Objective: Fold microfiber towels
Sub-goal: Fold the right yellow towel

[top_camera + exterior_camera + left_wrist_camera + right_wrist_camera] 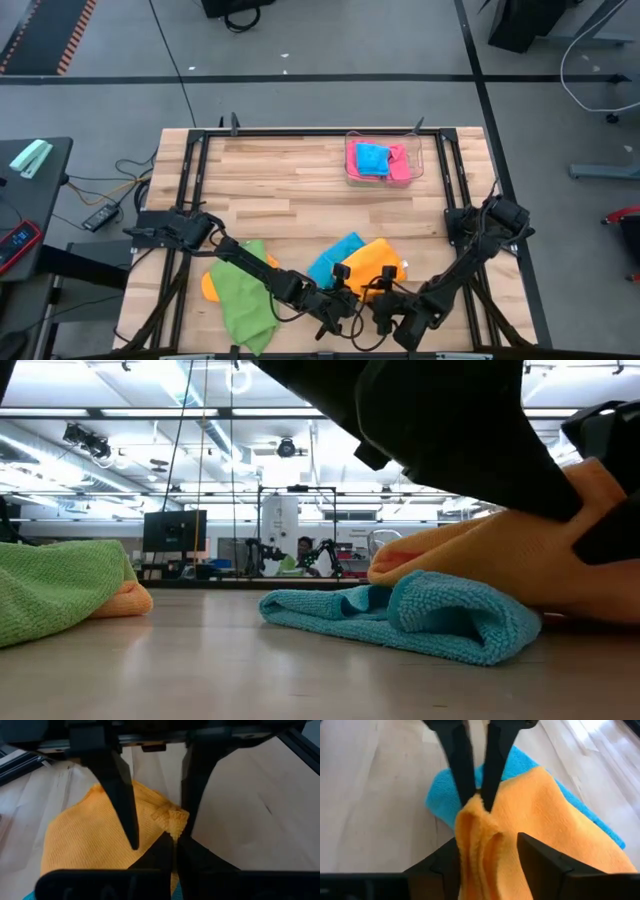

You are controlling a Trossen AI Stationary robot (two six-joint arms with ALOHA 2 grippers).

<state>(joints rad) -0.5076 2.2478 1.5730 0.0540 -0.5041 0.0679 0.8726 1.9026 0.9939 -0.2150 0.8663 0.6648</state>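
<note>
An orange microfiber towel (372, 262) lies partly over a sky-blue towel (335, 258) near the table's front edge. My left gripper (175, 845) is shut on the orange towel. My right gripper (487, 840) faces it from the right. It is open, and its fingers stand on either side of the towel's raised, bunched part (485, 855). A green towel (245, 295) lies to the left, over another orange one (208, 285). In the low view the orange towel (500, 560) rests on the blue towel (430, 615). My left gripper pinches a bunched corner of the orange towel (172, 822) between its two fingers (465, 775). The fingers come slanting down from the table's left. The corner is raised off the table, while the rest of the towel lies on the blue towel and the wood. My right gripper has the bunched cloth between its open fingers; whether they touch it, I cannot tell.
A clear plastic tray (418, 170) at the far right holds a blue towel (372, 158) and a pink towel (400, 165). A black frame (190, 180) runs along the table's sides. Bare wood lies in the table's middle (290, 190).
</note>
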